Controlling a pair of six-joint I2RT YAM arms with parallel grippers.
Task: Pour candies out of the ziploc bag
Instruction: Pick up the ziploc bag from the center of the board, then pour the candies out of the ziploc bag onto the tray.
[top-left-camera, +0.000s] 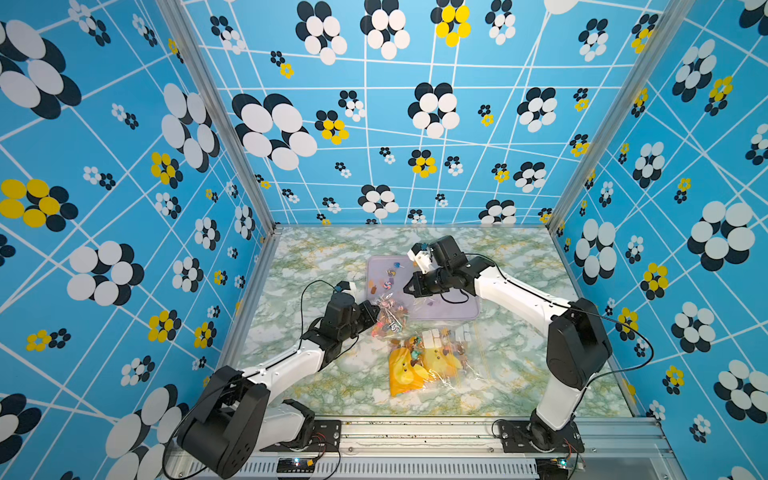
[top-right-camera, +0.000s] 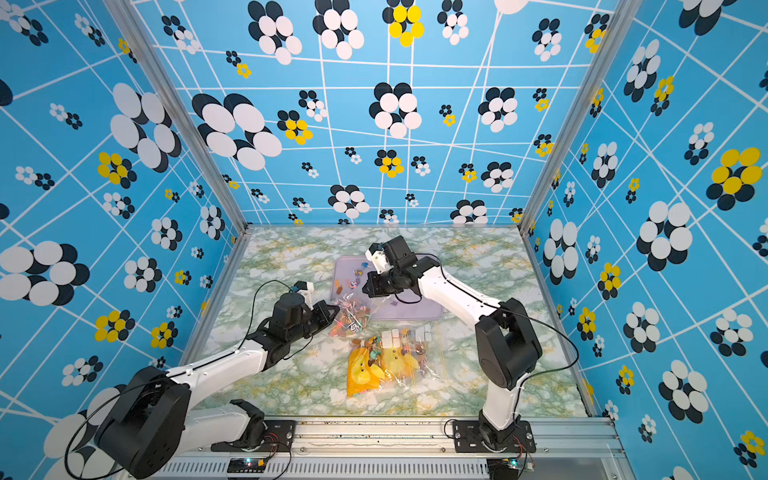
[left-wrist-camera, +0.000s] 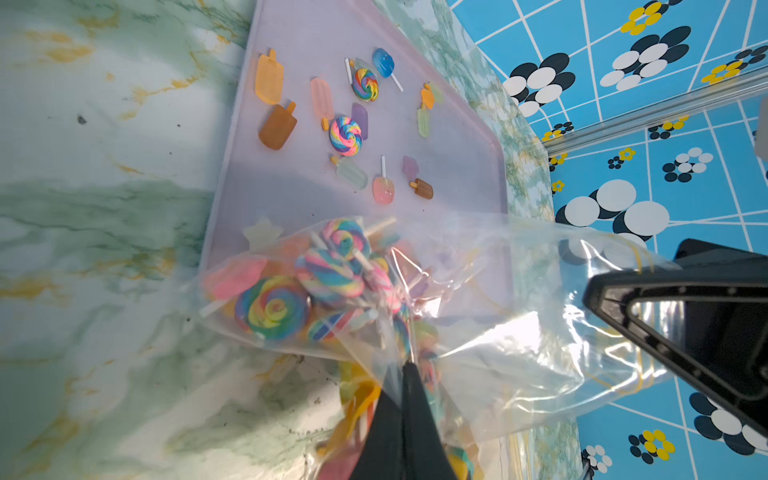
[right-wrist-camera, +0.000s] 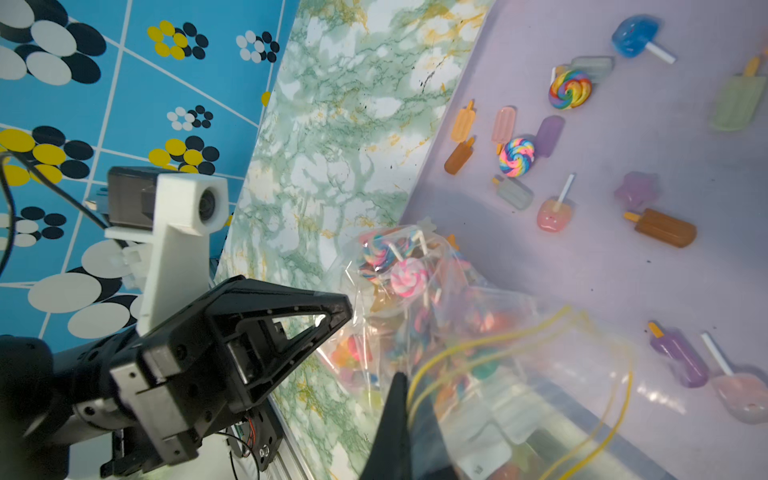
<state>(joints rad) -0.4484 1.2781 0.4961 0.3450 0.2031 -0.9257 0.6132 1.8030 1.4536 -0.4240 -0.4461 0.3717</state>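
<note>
1. My left fingers (left-wrist-camera: 409, 399) are closed flat on a fold of the ziploc bag (left-wrist-camera: 498, 332), at the end where the candies (left-wrist-camera: 274, 307) are heaped. Reason: I judge that raising this end tips the load toward the mouth.
2. My right fingers (right-wrist-camera: 399, 407) are closed on the bag film just beside the yellow zip line (right-wrist-camera: 478, 353). The two yellow strips curve apart, so the mouth looks open. Holding it there should keep it from folding shut.
3. The bag hangs low between my two grips, at the near corner of the lavender tray (left-wrist-camera: 291, 187). Its mouth end is over the tray and its candy end reaches out past the rim, over the bench (top-left-camera: 332, 257).
4. Most candies are inside the bag: swirl lollipops and pink pieces bunched against the film. A scatter of ice-lolly shapes and two swirls lies loose on the tray (left-wrist-camera: 345, 135).
5. A second bag (top-left-camera: 424, 361), holding yellow ducks, lies on the bench nearer my bases, untouched.
6. Judgement: the pour is partly done. Risk: the heap sits near the tray's rim, so candies could spill onto the bench.
</note>
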